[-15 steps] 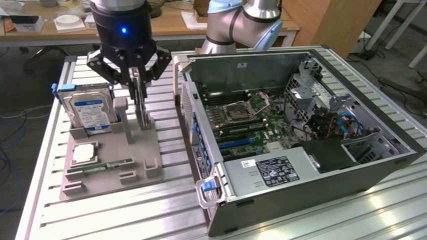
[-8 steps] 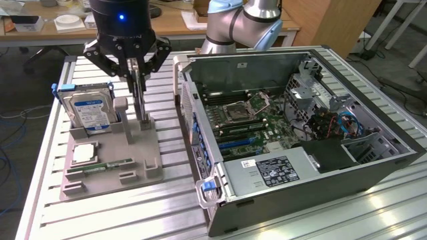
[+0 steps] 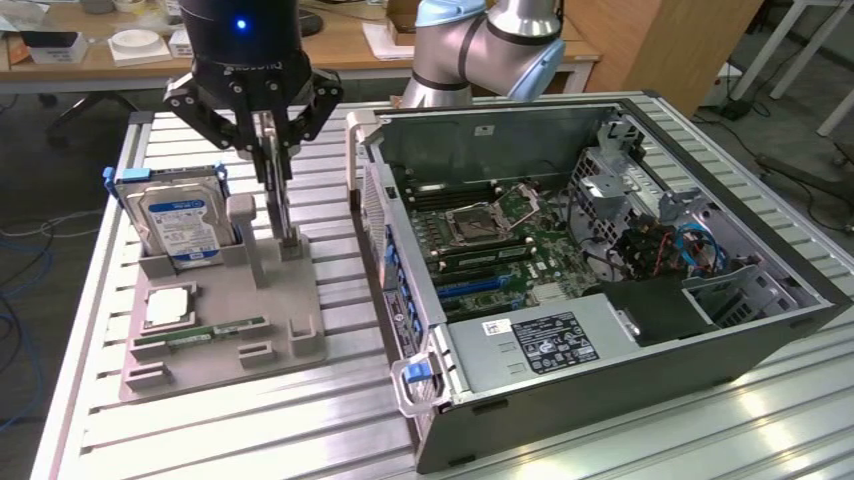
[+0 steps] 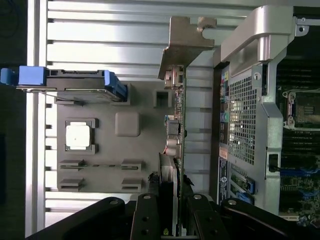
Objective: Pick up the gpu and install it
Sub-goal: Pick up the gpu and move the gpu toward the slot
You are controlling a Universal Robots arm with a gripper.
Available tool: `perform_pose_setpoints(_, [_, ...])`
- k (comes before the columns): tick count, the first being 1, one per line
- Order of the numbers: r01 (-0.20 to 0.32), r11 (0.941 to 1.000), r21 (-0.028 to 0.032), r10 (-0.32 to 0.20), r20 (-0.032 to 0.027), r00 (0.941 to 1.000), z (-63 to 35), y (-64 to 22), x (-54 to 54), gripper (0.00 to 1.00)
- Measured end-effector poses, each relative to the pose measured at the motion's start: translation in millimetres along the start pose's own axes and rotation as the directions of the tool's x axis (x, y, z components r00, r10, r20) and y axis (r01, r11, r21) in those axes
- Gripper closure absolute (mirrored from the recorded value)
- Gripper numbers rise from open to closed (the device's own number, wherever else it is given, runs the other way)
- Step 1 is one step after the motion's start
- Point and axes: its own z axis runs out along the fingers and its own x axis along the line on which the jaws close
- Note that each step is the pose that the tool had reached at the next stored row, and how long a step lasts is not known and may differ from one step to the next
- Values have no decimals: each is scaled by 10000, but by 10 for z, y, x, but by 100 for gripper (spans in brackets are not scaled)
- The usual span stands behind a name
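The black tool [image 3: 271, 143] is pinching the upper edge of the thin, flat gpu [image 3: 278, 200], which stands on edge, silver metal bracket [image 4: 187, 37] outward, at the grey moulded holder [image 3: 214, 345] on the ribbed aluminium desk [image 3: 334, 440], near the open computer case [image 3: 601, 385].

The work surface is a ribbed aluminium table [image 3: 747, 420], with glare pooling on its slats at the exterior view's right. Behind it stand a wooden desk [image 3: 80, 72] (cluttered with small white boxes [image 3: 140, 45]) and a wooden cabinet side [image 3: 667, 45]. Grey floor [image 3: 801, 145] lies beyond, with cables [image 3: 24, 255] trailing at the exterior view's left.
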Motion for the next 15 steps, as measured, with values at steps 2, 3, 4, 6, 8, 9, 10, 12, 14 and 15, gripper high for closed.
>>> perform_pose_setpoints(2, [0, 10000, 2, 0, 2, 10000, -23, 2, -1, 73])
perform_pose_setpoints(3, [-1, 10000, 4, 1, 2, 10000, -35, 2, -1, 73])
perform_pose_setpoints(4, [-1, 10000, 4, 1, 2, 10000, -48, 3, -1, 73])
perform_pose_setpoints(6, [-1, 10000, 4, 1, 3, 10000, -75, 5, -1, 73])
perform_pose_setpoints(8, [-1, 10000, 3, 1, 3, 10000, -92, 5, -2, 73])
perform_pose_setpoints(9, [-1, 10000, -5, 1, 4, 10000, -92, 5, -1, 73])
perform_pose_setpoints(10, [-2, 10000, -5, 2, 4, 10000, -92, 5, -2, 73])
perform_pose_setpoints(12, [-1, 10000, -3, 1, 2, 10000, -93, 5, -5, 73])
perform_pose_setpoints(14, [-2, 10000, -1, 2, 1, 10000, -92, 5, -50, 73])
perform_pose_setpoints(15, [-3, 10000, -1, 3, 2, 10000, -91, 5, -90, 73])
